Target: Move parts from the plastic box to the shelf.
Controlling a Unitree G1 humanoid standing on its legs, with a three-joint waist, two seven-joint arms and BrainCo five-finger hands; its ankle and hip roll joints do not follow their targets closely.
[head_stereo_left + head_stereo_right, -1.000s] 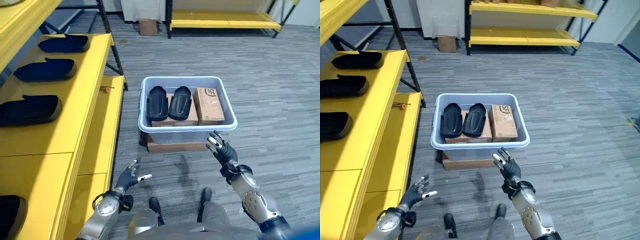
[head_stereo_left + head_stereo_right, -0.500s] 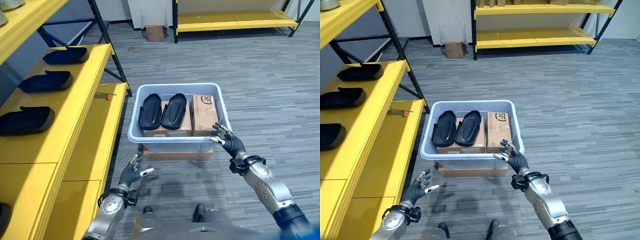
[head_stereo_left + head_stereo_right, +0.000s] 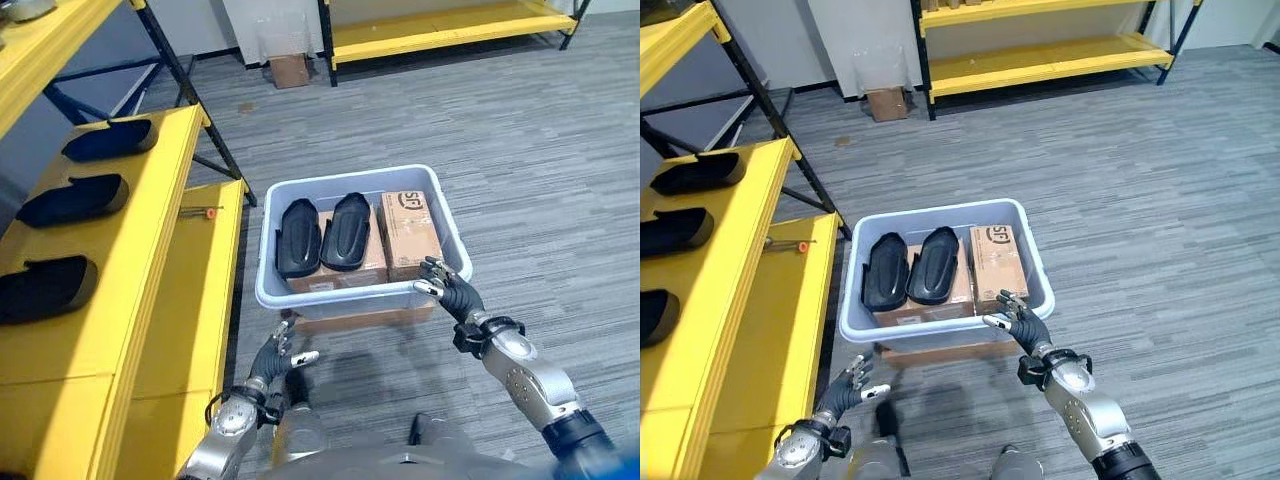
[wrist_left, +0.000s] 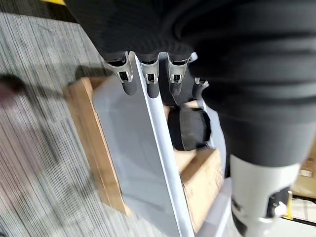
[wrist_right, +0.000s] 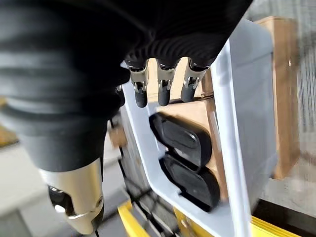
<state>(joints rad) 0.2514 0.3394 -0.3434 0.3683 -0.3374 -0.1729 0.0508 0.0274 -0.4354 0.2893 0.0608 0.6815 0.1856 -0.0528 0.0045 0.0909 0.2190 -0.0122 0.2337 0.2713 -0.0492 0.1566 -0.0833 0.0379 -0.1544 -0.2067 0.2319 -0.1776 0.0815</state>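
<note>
Two black parts [image 3: 320,235] in plastic box [image 3: 345,295]; my right hand [image 3: 450,293] spread, empty, at its rim; left hand [image 3: 278,358] spread, empty.

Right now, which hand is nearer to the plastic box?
The right. The right hand is at the near rim of the plastic box, by its right corner, fingers open. The left hand hangs lower, short of the box's near left corner.
</note>
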